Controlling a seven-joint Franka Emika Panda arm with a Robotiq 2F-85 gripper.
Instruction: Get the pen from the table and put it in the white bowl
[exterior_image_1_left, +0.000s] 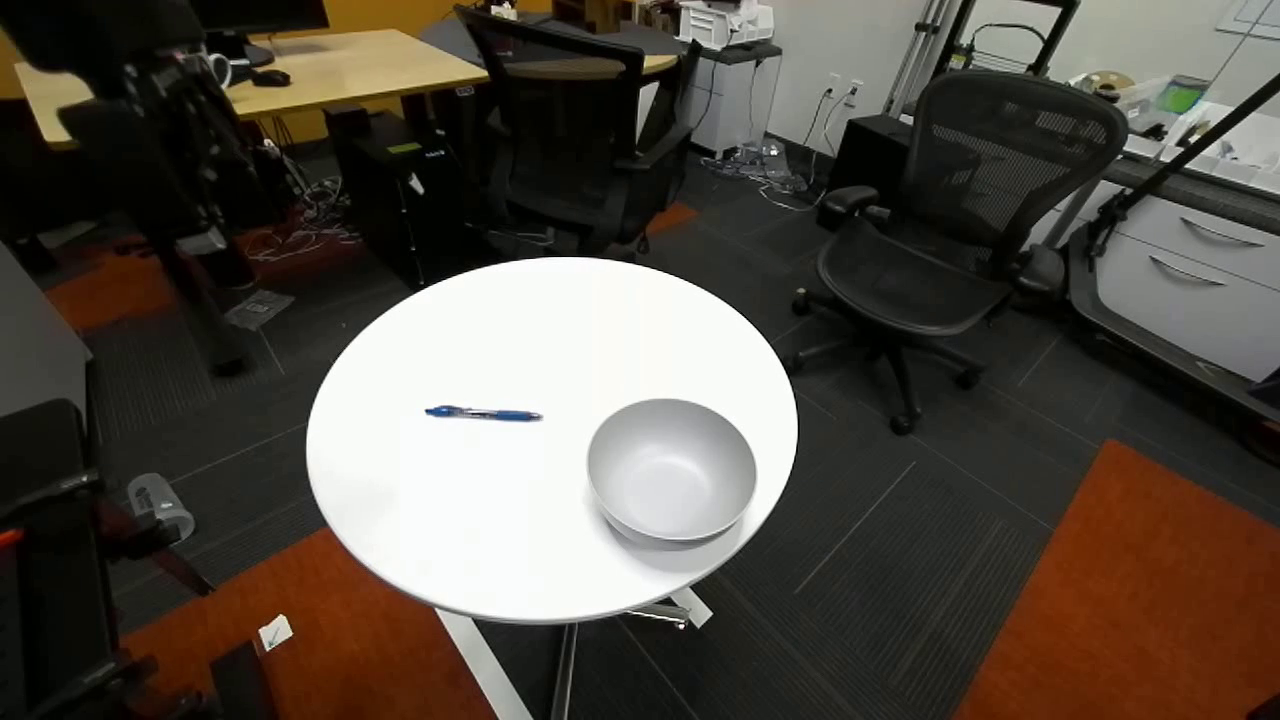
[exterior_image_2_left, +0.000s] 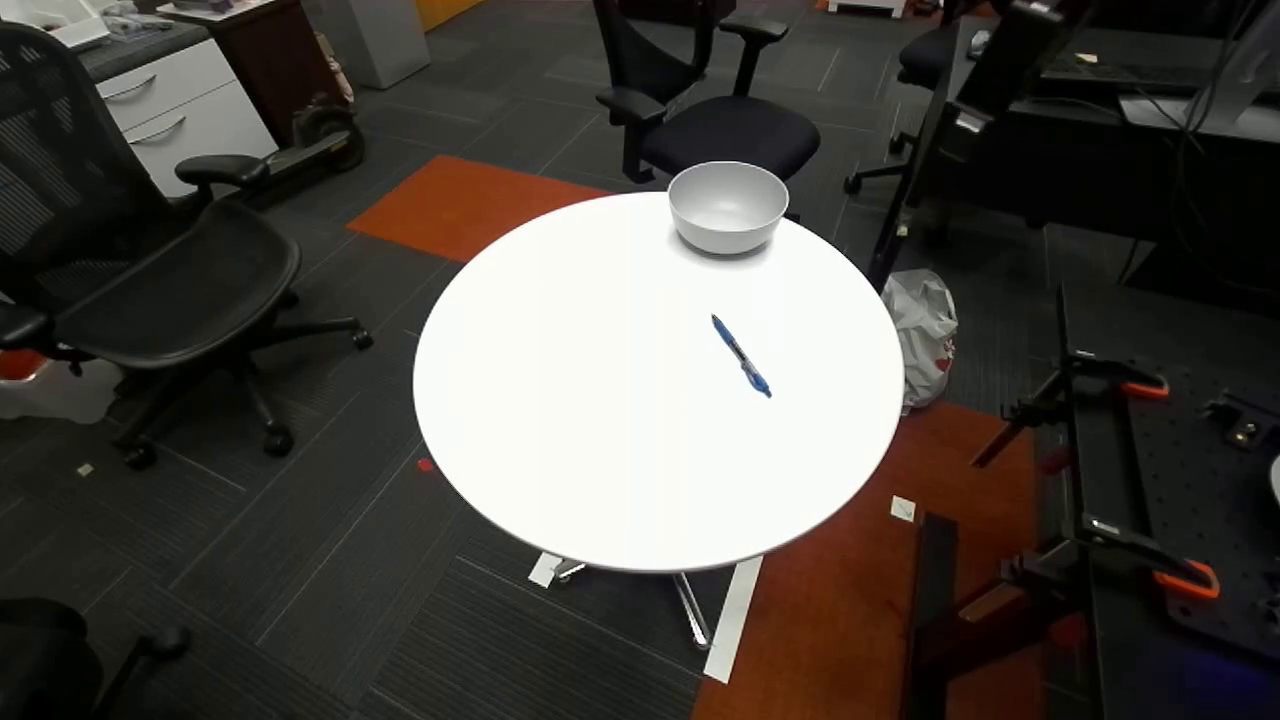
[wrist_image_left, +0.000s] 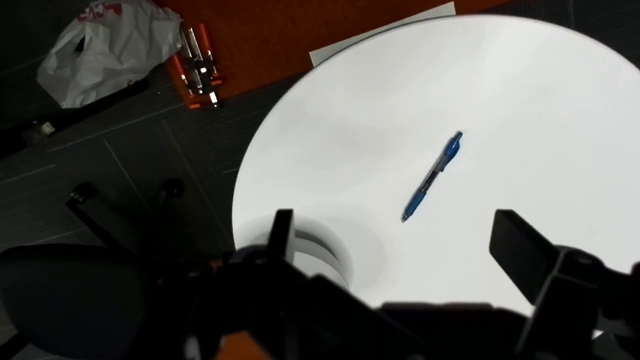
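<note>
The pen (exterior_image_1_left: 484, 414) is sitting on the desk (exterior_image_1_left: 480, 530) near the bowl (exterior_image_1_left: 670, 470), jaws spread wide
Pen's lying flat, close to the bowl but apart from it, tip end aimed roughly at the bowl and the clip end farther off. Bowl's upright near the rim of the desk, and you can see down into it in both exterior views. Jaws are released, the two sides well apart in the wrist view, with one side blocking a chunk of the bowl there. Can't tell how far they are from the bowl, tbh. In an exterior view a chair (exterior_image_2_left: 735, 132) is behind the bowl, and there's a bag (exterior_image_2_left: 922, 330) past the desk's rim, off to the right of the bowl.
</note>
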